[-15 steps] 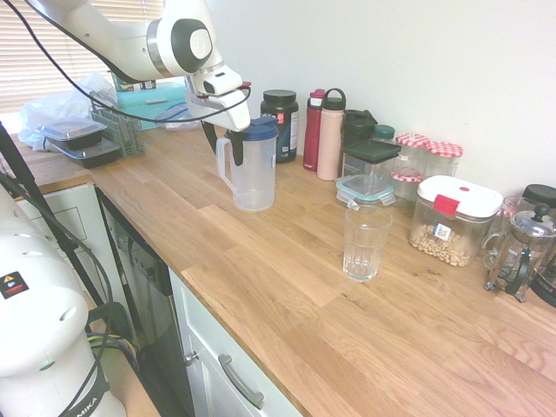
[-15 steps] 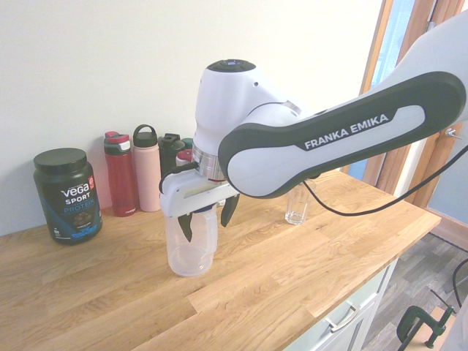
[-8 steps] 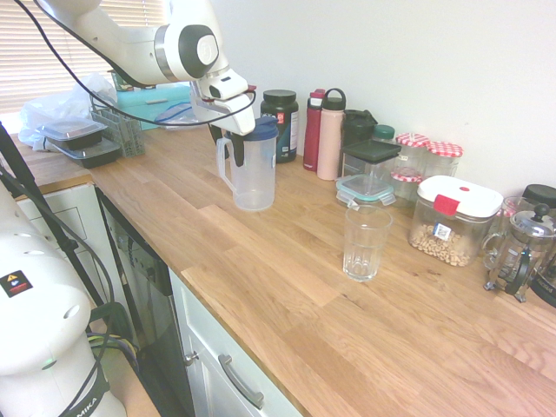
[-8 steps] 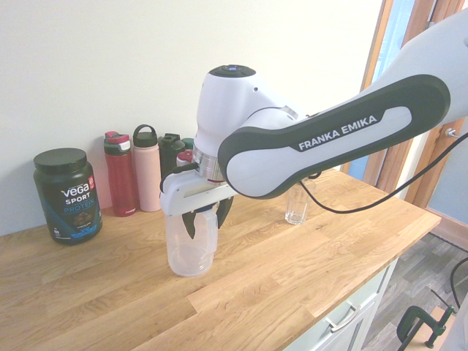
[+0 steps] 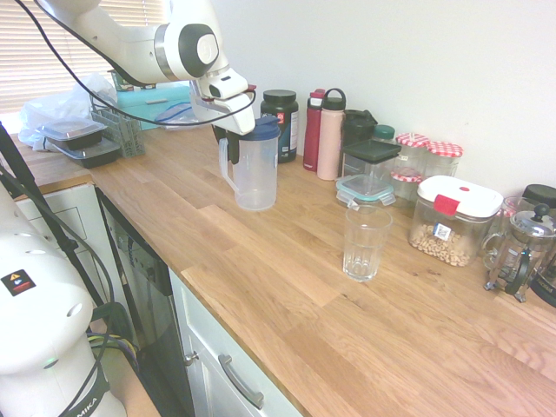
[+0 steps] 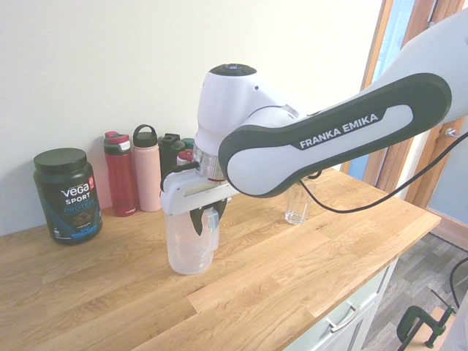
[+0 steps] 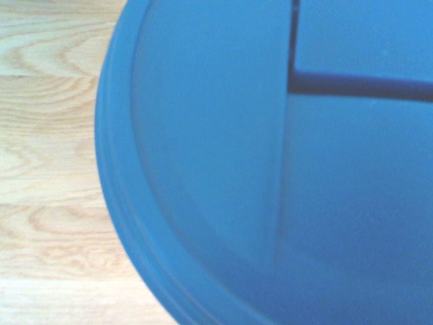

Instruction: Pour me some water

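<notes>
A clear plastic pitcher [image 5: 254, 174] [image 6: 190, 245] with a blue lid [image 5: 261, 129] stands upright on the wooden counter [image 5: 287, 287]. My gripper [image 5: 233, 143] [image 6: 208, 218] hangs right over its handle side, one finger on each side of the handle, close to it; I cannot tell whether they touch. The lid [image 7: 270, 162] fills most of the wrist view. An empty ribbed drinking glass [image 5: 366, 241] [image 6: 297, 208] stands apart from the pitcher, further along the counter. No water shows in the pitcher.
Along the wall stand a black protein tub [image 5: 281, 122] [image 6: 67, 194], a red bottle [image 5: 313, 130], a pink bottle [image 5: 330, 135], food containers [image 5: 369, 169], a nut jar [image 5: 453, 219] and a French press [image 5: 521, 252]. Trays and a rack [image 5: 113, 122] sit behind the arm.
The gripper's fingers have drawn in toward the pitcher handle from a wide spread. The pitcher and the glass have not moved.
</notes>
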Controlling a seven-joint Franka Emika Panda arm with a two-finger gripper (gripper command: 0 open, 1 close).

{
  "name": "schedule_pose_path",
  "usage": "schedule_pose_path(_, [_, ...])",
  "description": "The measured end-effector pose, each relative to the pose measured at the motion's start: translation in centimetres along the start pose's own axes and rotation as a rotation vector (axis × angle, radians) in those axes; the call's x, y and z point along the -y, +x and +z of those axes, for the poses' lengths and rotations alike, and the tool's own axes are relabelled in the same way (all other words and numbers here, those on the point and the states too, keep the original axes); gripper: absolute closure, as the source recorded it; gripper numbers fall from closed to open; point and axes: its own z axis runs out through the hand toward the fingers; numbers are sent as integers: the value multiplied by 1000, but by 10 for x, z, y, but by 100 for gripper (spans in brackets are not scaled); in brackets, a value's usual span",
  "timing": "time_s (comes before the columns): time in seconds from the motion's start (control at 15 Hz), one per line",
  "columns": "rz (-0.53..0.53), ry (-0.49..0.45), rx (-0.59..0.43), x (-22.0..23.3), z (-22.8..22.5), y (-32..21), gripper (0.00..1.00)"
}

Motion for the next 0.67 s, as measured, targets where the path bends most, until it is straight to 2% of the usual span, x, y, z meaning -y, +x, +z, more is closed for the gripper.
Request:
schedule_pose_path(0.47, [-9,4,-4,-3,-7,-5,100])
schedule_pose_path(0.67, [-15,22,-14,-16,-32,-4,100])
